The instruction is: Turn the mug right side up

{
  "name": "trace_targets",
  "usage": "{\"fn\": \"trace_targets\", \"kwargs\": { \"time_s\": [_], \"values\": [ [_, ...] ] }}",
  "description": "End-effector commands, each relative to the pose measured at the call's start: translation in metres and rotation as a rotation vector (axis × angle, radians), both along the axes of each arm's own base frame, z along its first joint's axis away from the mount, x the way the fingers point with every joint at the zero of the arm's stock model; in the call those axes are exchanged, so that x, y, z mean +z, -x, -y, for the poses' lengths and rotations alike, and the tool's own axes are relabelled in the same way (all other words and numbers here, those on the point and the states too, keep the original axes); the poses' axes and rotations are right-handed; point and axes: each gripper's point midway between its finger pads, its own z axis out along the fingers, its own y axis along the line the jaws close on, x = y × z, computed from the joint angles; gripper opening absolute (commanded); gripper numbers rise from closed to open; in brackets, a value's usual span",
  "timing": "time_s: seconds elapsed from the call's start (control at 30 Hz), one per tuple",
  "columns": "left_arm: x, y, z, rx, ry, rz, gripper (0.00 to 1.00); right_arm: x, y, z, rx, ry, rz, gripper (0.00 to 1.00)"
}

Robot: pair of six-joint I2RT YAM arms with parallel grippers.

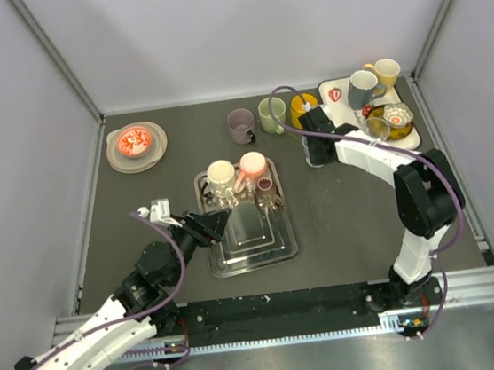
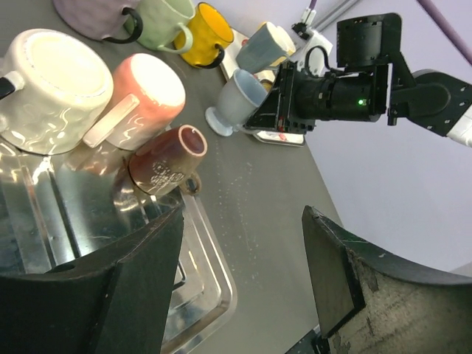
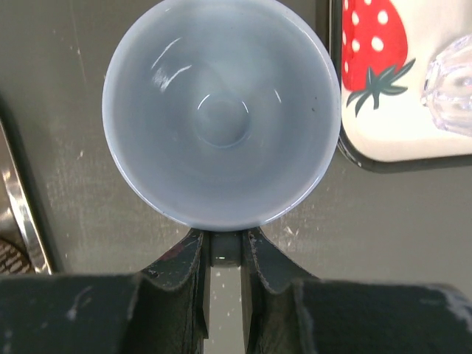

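Observation:
A pale blue-grey footed mug [image 3: 221, 110] stands mouth up on the dark table, beside the strawberry tray; the left wrist view shows it [image 2: 237, 99] with its foot at the table surface. My right gripper [image 3: 225, 247] is shut on the mug's handle, which sits pinched between its fingers. In the top view the right gripper [image 1: 317, 144] hides the mug. My left gripper [image 2: 243, 273] is open and empty, high over the left edge of the metal tray [image 2: 214, 295]; it also shows in the top view [image 1: 211, 226].
On the metal tray [image 1: 255, 242] a cream mug [image 1: 220, 174] and a pink mug [image 1: 253, 163] stand upside down, and a brown mug [image 1: 266, 185] stands beside them. Purple [image 1: 241, 125], green [image 1: 272, 115] and yellow [image 1: 302, 107] mugs stand behind. The strawberry tray [image 1: 409, 138] is back right, stacked plates [image 1: 135, 146] back left.

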Motion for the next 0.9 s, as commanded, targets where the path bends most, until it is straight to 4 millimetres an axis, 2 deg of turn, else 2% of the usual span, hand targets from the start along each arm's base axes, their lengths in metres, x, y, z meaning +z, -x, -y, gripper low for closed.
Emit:
{"fn": "trace_targets", "kwargs": {
  "time_s": [0.0, 0.17, 0.27, 0.3, 0.33, 0.37, 0.4, 0.5, 0.6, 0.7, 0.73, 0.8, 0.83, 0.87],
  "values": [
    [0.008, -0.006, -0.003, 0.037, 0.000, -0.004, 0.71, 0.044, -0.048, -0.009, -0.048, -0.055, 0.187, 0.00],
    [0.004, -0.007, 0.000, 0.032, -0.016, -0.018, 0.71, 0.026, -0.058, -0.005, -0.066, -0.054, 0.150, 0.00],
    [0.002, -0.006, 0.003, 0.018, -0.044, -0.015, 0.70, 0.022, -0.058, -0.002, -0.080, -0.056, 0.131, 0.00],
    [0.000, -0.006, 0.003, 0.013, -0.057, -0.019, 0.70, 0.024, -0.058, 0.000, -0.084, -0.059, 0.135, 0.02],
    [0.000, -0.006, 0.004, 0.012, -0.063, -0.021, 0.70, 0.024, -0.054, 0.000, -0.083, -0.064, 0.131, 0.14],
    [-0.001, -0.007, 0.004, 0.013, -0.078, -0.025, 0.72, 0.030, -0.053, -0.001, -0.088, -0.079, 0.143, 0.21],
    [-0.001, -0.007, 0.005, 0.008, -0.085, -0.026, 0.72, 0.031, -0.051, 0.000, -0.089, -0.083, 0.144, 0.34],
    [-0.005, -0.009, 0.005, 0.012, -0.122, -0.043, 0.74, 0.045, -0.044, 0.001, -0.095, -0.106, 0.168, 0.48],
    [-0.008, -0.011, 0.008, 0.012, -0.138, -0.057, 0.75, 0.059, -0.038, 0.002, -0.095, -0.137, 0.191, 0.54],
    [-0.014, -0.012, 0.010, 0.013, -0.151, -0.074, 0.77, 0.070, -0.027, 0.003, -0.098, -0.157, 0.198, 0.55],
    [-0.016, -0.014, 0.009, 0.025, -0.153, -0.082, 0.80, 0.087, -0.021, 0.003, -0.095, -0.182, 0.232, 0.56],
    [-0.024, -0.017, 0.009, 0.045, -0.137, -0.123, 0.86, 0.095, -0.006, 0.000, -0.084, -0.195, 0.248, 0.56],
    [-0.024, -0.017, 0.011, 0.045, -0.121, -0.132, 0.97, 0.111, 0.003, -0.001, -0.074, -0.213, 0.283, 0.56],
    [-0.029, -0.017, 0.017, 0.023, -0.131, -0.144, 0.99, 0.116, 0.012, -0.007, -0.053, -0.223, 0.294, 0.56]
  ]
}}
